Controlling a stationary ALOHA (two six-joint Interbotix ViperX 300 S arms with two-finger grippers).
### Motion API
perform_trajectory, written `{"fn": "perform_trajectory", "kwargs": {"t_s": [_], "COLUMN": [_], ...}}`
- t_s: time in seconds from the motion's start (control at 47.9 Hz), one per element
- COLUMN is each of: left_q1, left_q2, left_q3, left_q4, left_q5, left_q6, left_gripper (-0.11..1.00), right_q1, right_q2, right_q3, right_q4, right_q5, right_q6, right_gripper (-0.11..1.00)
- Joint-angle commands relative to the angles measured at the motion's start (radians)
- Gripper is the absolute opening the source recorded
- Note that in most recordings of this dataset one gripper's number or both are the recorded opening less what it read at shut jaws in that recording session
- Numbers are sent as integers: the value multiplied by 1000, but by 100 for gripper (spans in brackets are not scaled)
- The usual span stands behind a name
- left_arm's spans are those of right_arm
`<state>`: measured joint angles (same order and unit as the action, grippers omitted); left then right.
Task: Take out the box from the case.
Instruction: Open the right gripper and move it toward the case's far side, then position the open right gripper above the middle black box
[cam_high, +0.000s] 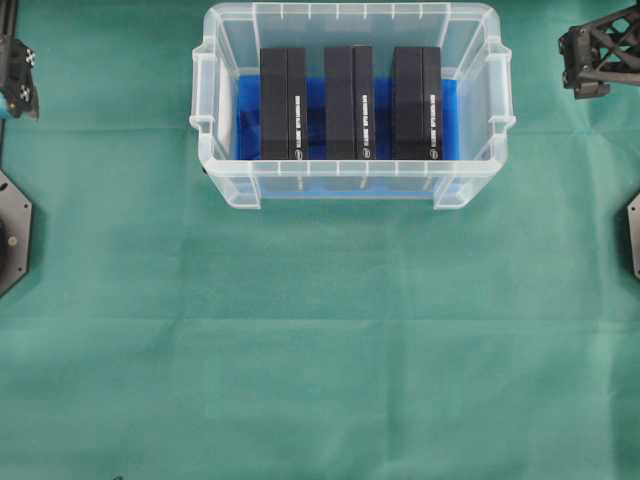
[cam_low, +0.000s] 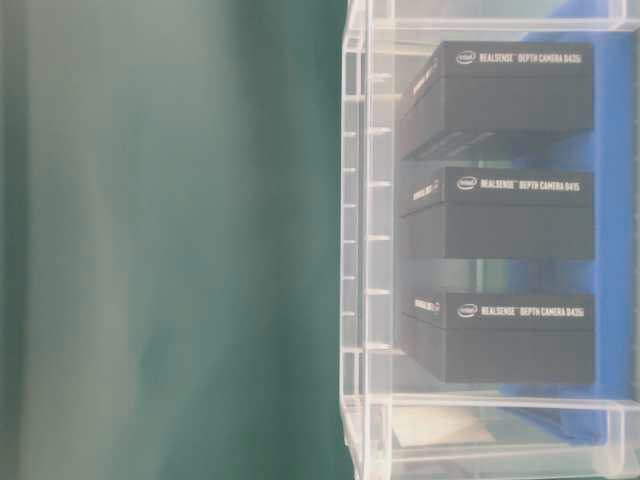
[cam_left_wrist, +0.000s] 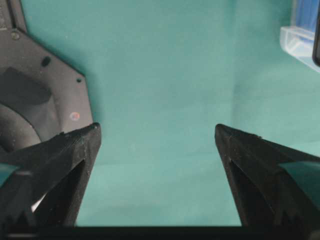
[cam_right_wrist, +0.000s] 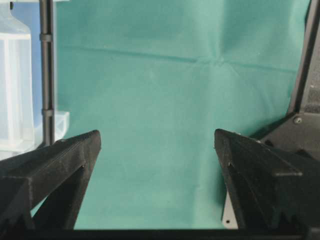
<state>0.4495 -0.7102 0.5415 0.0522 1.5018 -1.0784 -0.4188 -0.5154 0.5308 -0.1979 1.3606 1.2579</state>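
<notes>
A: Where is the case (cam_high: 352, 180) seen?

B: It is set at the far middle of the table (cam_high: 320, 350), which is covered by a green cloth. A blue cloth (cam_high: 248, 120) is laid over its bottom, and the clear walls and thick rim are seen all round.

A: And what is held inside it?

B: Three black boxes are stood on edge in a row across the blue cloth: the left box (cam_high: 282, 103), the middle box (cam_high: 347, 102) and the right box (cam_high: 416, 103). They are kept apart by narrow gaps. White lettering is read on their sides in the table-level view, where the row is seen through the case wall and the boxes are stacked up the frame.

A: How is the left gripper (cam_left_wrist: 157, 137) found?

B: It is spread wide, with nothing between its fingers (cam_left_wrist: 75, 150). Only green cloth is seen in the gap. A corner of the case is caught at the upper right of its wrist view, well apart from it, and a black base plate (cam_left_wrist: 35, 100) is seen beside it.

A: And the right gripper (cam_right_wrist: 157, 137)?

B: It is likewise spread wide and nothing is held. The case wall is seen at the left edge of its wrist view. In the overhead view it is placed near the upper right corner, clear of the case.
</notes>
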Motion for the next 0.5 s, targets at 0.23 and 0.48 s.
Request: {"fn": "perform_trajectory", "kwargs": {"t_s": [0.23, 0.48], "left_q1": [5, 6], "left_q2": [-2, 2], "left_q3": [-8, -9], "left_q4": [3, 3], "left_q5": [-3, -3], "left_q6": [-2, -2], "left_gripper": [97, 97], "right_q1": [2, 29], "right_q2": [48, 144], "right_q3": [-92, -183], "right_q4": [26, 40], "right_q5": [-5, -23], "right_q6": [43, 61], "right_gripper": [95, 94]}}
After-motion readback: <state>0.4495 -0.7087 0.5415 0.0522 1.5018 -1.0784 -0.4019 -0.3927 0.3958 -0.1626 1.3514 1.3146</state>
